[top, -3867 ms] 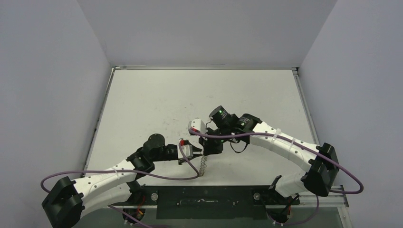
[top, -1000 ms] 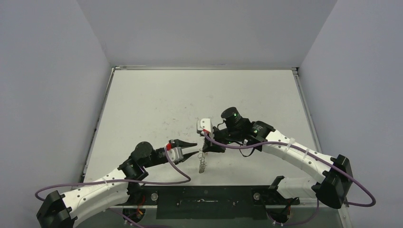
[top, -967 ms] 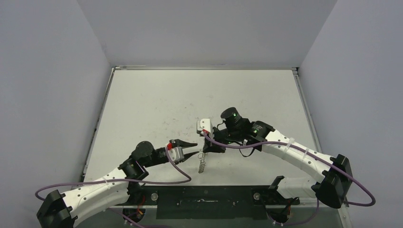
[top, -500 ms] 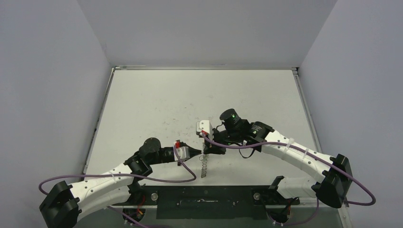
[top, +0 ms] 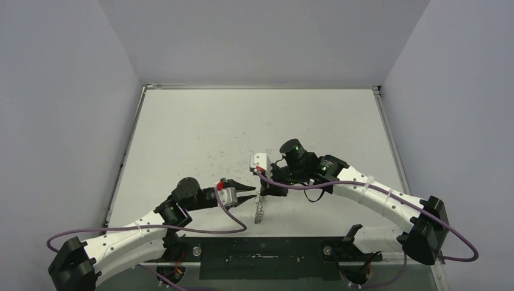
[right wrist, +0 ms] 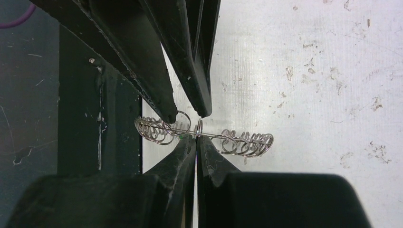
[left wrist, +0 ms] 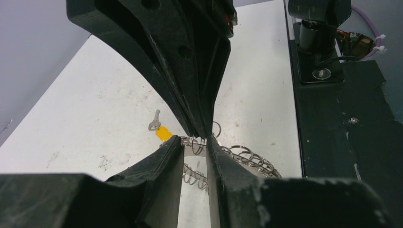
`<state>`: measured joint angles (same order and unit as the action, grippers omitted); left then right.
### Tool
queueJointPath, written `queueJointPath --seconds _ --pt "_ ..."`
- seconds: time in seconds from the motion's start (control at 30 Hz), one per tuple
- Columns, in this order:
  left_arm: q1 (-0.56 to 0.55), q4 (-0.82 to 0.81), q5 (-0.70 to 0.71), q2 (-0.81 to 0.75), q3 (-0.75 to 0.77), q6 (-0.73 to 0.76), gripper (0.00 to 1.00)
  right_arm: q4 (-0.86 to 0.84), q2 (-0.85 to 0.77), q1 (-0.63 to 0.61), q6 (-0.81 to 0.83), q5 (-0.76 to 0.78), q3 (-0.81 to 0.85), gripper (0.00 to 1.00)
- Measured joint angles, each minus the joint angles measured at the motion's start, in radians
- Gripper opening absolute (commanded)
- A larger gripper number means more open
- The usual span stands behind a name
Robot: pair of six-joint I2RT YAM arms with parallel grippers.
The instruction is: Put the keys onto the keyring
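Note:
My right gripper (top: 262, 193) is shut on the rim of the keyring (top: 259, 212) and holds it on edge over the table, near the front. In the right wrist view the keyring (right wrist: 247, 141) shows edge-on, its wire loops fanned to both sides of my shut fingertips (right wrist: 196, 137). My left gripper (top: 251, 196) is open, its tips at the keyring's rim from the left. In the left wrist view one wire loop (left wrist: 197, 145) sits between its fingers (left wrist: 166, 156). The yellow-headed key (left wrist: 161, 133) hangs from the keyring. Of the green key only a green speck (right wrist: 181, 137) shows at the rim.
The white table (top: 212, 127) has grey walls on three sides. A black mounting rail (top: 260, 251) runs along the near edge, close below the keyring. Purple cables (top: 182, 227) trail from both arms.
My left gripper has moved up a little, and its open tips are still at the rim. My right gripper has stayed shut on the keyring, almost still.

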<state>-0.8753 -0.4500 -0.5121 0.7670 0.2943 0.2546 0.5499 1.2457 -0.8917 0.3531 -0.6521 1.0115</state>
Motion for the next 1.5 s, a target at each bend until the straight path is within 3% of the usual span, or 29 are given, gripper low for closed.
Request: queueJointPath --seconds 0.23,0.43,0.7,1.03,1.17,1.37,1.5 --pt "0.0 -0.052 0.004 0.01 -0.015 -0.012 0.19 0.001 0.011 0.0 0.001 0.002 0.0 0.0" --pt "0.0 -0.053 0.004 0.003 -0.021 -0.011 0.25 0.001 0.011 0.0 0.002 0.002 0.0 0.0" --pt "0.0 -0.052 0.003 -0.009 -0.021 -0.011 0.23 0.001 0.024 0.0 0.001 0.001 0.0 0.0" --pt "0.0 -0.044 0.003 0.08 -0.019 -0.005 0.25 0.001 0.027 -0.001 0.001 -0.003 0.0 0.0" --pt "0.0 -0.04 0.003 0.106 -0.017 0.001 0.17 0.001 0.027 -0.006 0.001 -0.003 0.0 0.0" --pt "0.0 -0.041 -0.002 0.137 -0.002 0.012 0.13 0.005 0.027 -0.011 0.002 -0.007 0.001 0.0" --pt "-0.001 -0.048 -0.011 0.149 0.0 0.013 0.0 0.007 0.027 -0.013 0.002 -0.006 0.003 0.0"
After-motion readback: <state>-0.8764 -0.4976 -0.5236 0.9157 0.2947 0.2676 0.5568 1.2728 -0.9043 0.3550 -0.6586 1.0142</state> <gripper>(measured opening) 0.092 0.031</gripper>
